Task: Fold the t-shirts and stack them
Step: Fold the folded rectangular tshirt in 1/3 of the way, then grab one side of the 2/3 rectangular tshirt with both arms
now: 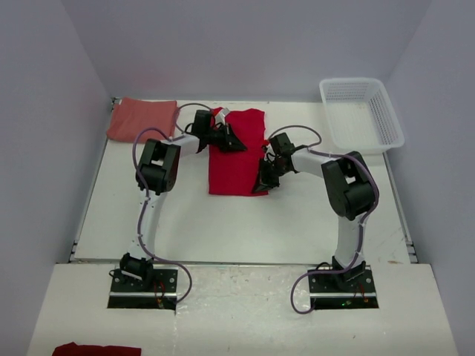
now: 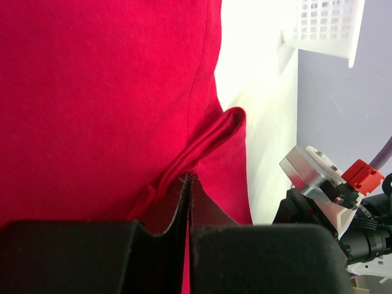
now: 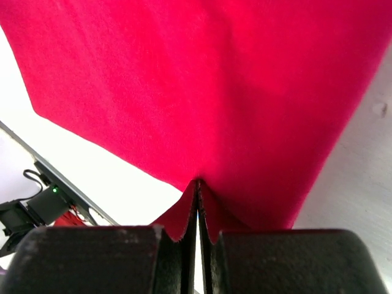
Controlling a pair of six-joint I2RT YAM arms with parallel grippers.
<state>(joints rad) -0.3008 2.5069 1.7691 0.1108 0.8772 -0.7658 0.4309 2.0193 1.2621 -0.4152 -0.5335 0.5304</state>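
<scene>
A bright red t-shirt (image 1: pixel 237 156) lies as a long folded strip in the middle of the table. My left gripper (image 1: pixel 231 141) sits over its upper left part. In the left wrist view that gripper (image 2: pixel 188 177) is shut, its tips pinching a raised fold of the red t-shirt (image 2: pixel 104 92). My right gripper (image 1: pixel 261 182) is at the shirt's lower right edge. In the right wrist view it (image 3: pixel 197 182) is shut, with the hem of the red t-shirt (image 3: pixel 202 79) drawn in to its tips. The paler salmon t-shirt (image 1: pixel 142 119) lies folded at the back left, away from both grippers.
A white lattice basket (image 1: pixel 364 111) stands at the back right; its corner also shows as the basket (image 2: pixel 324 24) in the left wrist view. Another red cloth (image 1: pixel 96 348) lies at the near left, below the arm bases. Grey walls close the table on three sides.
</scene>
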